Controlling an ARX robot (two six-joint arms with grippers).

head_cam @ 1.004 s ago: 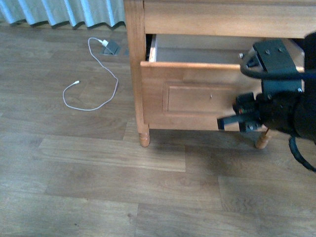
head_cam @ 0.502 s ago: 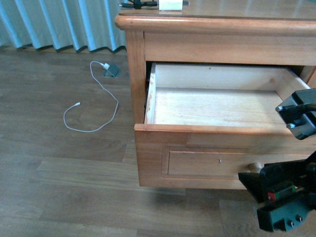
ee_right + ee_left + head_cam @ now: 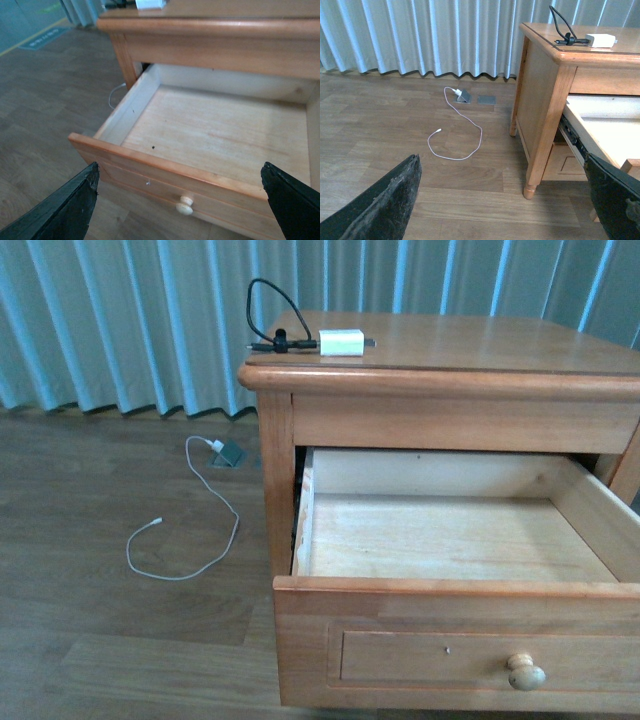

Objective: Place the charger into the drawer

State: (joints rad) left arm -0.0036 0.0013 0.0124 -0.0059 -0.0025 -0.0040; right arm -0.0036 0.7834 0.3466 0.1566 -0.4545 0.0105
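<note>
one charger (image 3: 340, 341) lies on the nightstand (image 3: 480, 340) above one open drawer (image 3: 450, 587).

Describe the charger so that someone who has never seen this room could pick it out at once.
Find the wooden nightstand. On its top, near the front left corner, lies the charger: a small white block with a looped thin black cable. The long cable on the floor is all white.

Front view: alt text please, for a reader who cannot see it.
A honey-coloured nightstand with its upper drawer pulled open and empty; a white charger with a looped black cable lies on its top. A long white cable trails over the wood floor before pale curtains.
</note>
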